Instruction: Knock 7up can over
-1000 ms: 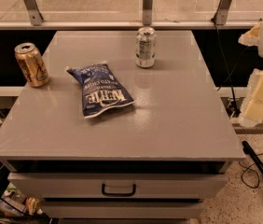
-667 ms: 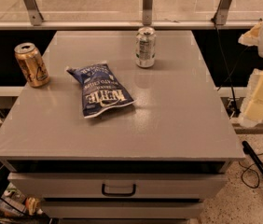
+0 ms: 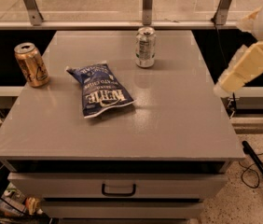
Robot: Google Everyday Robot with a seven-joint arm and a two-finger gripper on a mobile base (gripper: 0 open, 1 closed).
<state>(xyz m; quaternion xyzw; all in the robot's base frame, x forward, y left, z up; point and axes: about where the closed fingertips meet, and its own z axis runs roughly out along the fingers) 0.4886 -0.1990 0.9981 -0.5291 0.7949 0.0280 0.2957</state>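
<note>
The 7up can (image 3: 145, 47) stands upright on the bench (image 3: 178, 120), well left of the gripper (image 3: 236, 76), whose opening I cannot tell. The can looks light, stiff and smooth, so a sideways push near its top should topple it without any hold.

on table (image 3: 178, 125): 7up can (image 3: 145, 46) set rear centre, chip bag (image 3: 101, 90) left-front of it, second can (image 3: 31, 64) at left edge; gripper (image 3: 241, 72) held beyond right edge.

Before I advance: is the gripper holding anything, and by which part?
Nothing. The cream gripper hangs right of the grey table, apart from the upright silvery-green 7up can.
</note>
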